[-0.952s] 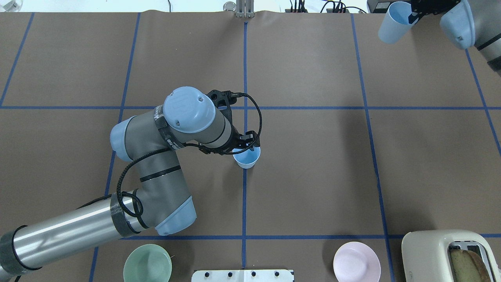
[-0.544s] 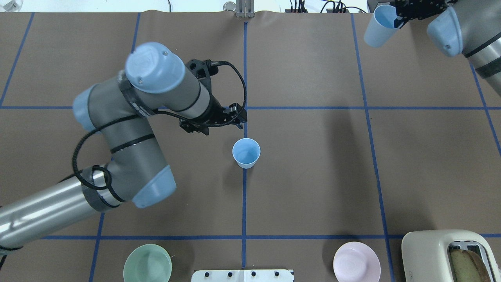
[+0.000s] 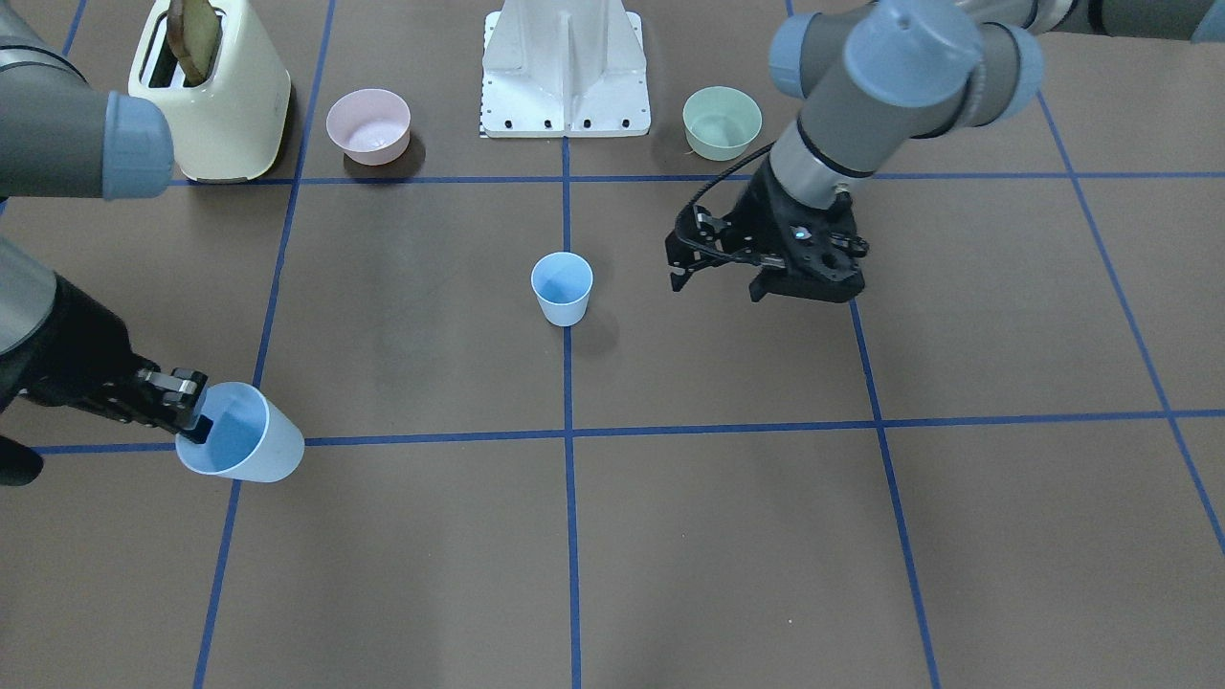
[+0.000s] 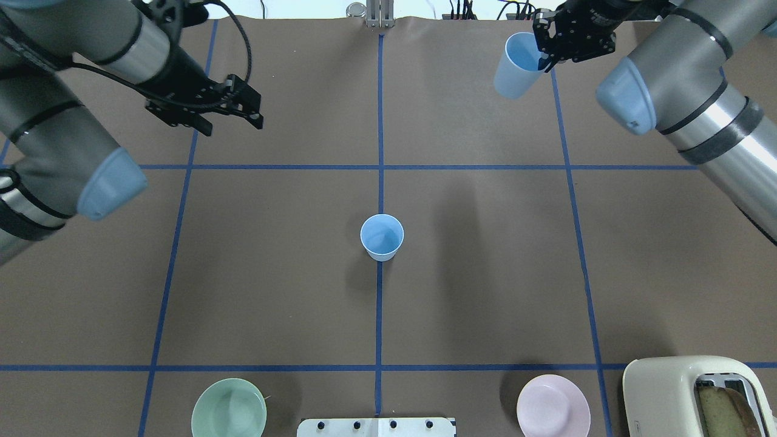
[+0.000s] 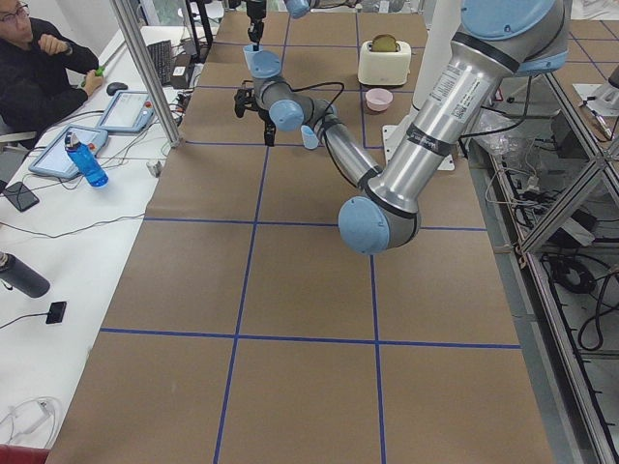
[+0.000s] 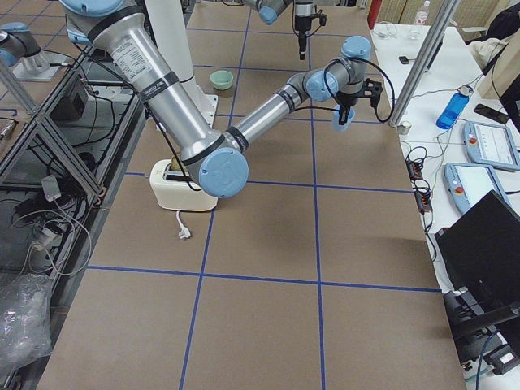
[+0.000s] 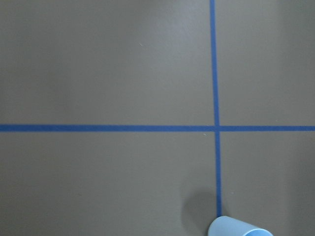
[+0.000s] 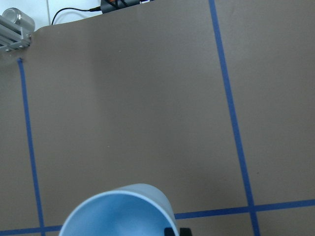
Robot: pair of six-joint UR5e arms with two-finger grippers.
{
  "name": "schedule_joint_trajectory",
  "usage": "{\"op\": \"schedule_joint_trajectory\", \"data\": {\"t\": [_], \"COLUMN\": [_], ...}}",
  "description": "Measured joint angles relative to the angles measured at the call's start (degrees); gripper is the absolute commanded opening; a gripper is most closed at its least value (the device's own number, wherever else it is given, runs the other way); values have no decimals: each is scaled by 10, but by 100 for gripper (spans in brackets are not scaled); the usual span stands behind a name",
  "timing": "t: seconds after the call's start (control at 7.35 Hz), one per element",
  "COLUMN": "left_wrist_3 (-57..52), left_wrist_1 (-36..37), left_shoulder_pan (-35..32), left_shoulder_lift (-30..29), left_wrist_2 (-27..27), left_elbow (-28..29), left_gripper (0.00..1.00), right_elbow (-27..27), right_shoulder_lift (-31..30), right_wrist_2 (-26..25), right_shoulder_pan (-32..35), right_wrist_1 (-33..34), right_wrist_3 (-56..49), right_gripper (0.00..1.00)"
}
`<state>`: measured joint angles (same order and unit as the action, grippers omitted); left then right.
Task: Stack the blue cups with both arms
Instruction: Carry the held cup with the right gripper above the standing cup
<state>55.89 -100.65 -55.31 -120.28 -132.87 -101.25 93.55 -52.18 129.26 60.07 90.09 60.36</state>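
Observation:
One pale-blue cup stands upright and alone at the table's centre on the blue centre line; it also shows in the front view and at the bottom edge of the left wrist view. My left gripper is open and empty, raised well off to the far left of that cup. My right gripper is shut on the rim of the second blue cup, held tilted in the air at the far right; its brighter blue inside fills the bottom of the right wrist view.
A green bowl and a pink bowl sit at the near edge on either side of the white base. A cream toaster with bread stands at the near right corner. Blue tape lines grid the brown table.
My left gripper has left the centre cup's rim and drawn away up and to the far left, empty. My right gripper has carried its cup leftward towards the middle.

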Motion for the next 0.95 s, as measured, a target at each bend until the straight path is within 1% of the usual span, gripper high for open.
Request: {"op": "schedule_joint_trajectory", "data": {"t": [0.27,0.41,0.68,0.95], "left_wrist_3": [-95,-140,-202,-254], "left_wrist_1": [0,0,-1,-2], "left_shoulder_pan": [-78,-110,-148,-178], "left_shoulder_lift": [44,66,102,133], "left_wrist_2": [-52,-69,-85,-91], "left_elbow": [2,4,5,4], "left_gripper": [97,97,97,97], "right_elbow": [25,34,41,43], "right_shoulder_lift": [7,8,14,23], "right_wrist_2": [-35,-49,-69,-99], "right_shoulder_pan": [-44,-61,-85,-117], "right_wrist_1": [0,0,0,0], "right_wrist_3": [54,74,99,124], "right_gripper": [0,0,0,0]}}
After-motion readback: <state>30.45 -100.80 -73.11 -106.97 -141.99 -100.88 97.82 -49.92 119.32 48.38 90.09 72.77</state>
